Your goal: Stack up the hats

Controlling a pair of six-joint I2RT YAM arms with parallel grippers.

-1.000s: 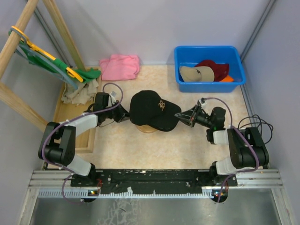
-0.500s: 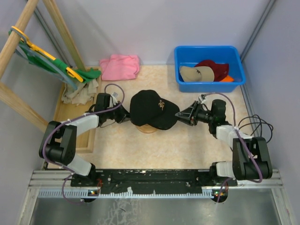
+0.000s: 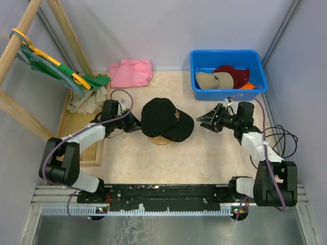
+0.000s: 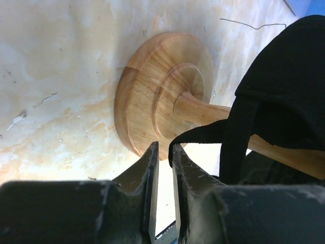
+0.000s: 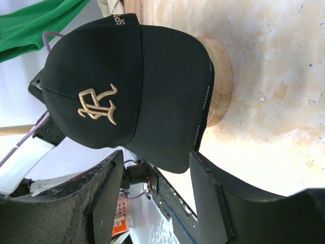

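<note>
One hat, the black cap (image 3: 166, 118), is sitting on the wooden stand (image 4: 162, 91) in the middle of the tabletop (image 3: 204, 153). Three more are lying in the blue bin (image 3: 258, 56): the tan cap (image 3: 213, 80), the dark red hat (image 3: 235, 74) and the orange hat (image 3: 247, 86).

The right gripper (image 5: 155, 157) is gaping wide and empty, just beside the brim. The left gripper (image 4: 163, 152) is showing only a slit between its fingers, with nothing in it.

The step in hand is looking like the release. Each arm should be backing straight out, the left one minding the rear strap (image 4: 231, 137) so the cap is not tugged crooked.

Whether that strap is brushing a left finger is hard to tell — and the orange hat is mostly buried.
</note>
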